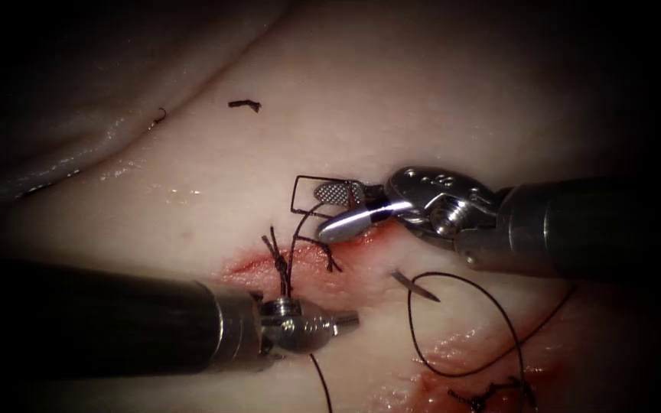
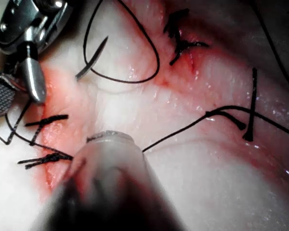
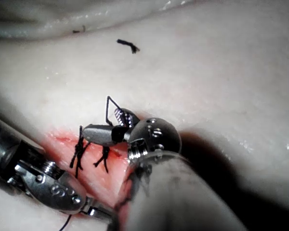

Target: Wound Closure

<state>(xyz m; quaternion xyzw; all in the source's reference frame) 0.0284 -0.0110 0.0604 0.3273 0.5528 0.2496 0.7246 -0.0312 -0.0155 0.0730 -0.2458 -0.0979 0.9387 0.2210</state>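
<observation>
Right steel needle driver [image 1: 330,208] gapes open around a bent loop of black thread [image 1: 297,197], holding nothing; left steel driver [image 1: 346,320] is closed on nothing, thread passing beneath it; curved needle [image 1: 415,286] lies free on pale tissue [image 1: 422,92], right.

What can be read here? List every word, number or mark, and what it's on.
None readable.
Stamped marks on right claw and left claw: too small to read.
Left claw closed, empty; right claw open, empty; needle lies on tissue, right of cut.
</observation>
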